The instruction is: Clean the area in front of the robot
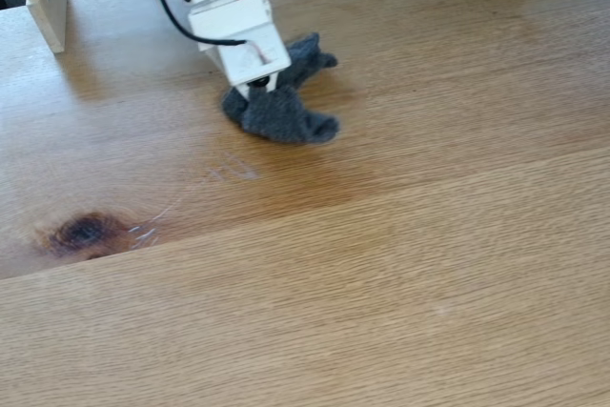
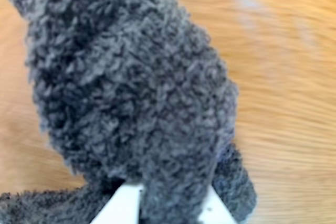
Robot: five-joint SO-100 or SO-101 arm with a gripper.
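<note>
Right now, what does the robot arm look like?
The arm is made of boxy white plastic blocks with dark slots on one block. A thick black cable loops down its side, and a thin red wire runs by it. Its tool ends in two pointed white fingers.

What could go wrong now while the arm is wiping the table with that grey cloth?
The gripper pinches just a fold of the grey cloth, so it might slip free mid-wipe. The cloth is bunched, so it may miss the whitish smears on the table. The black cable hangs loose by the arm and might snag.
</note>
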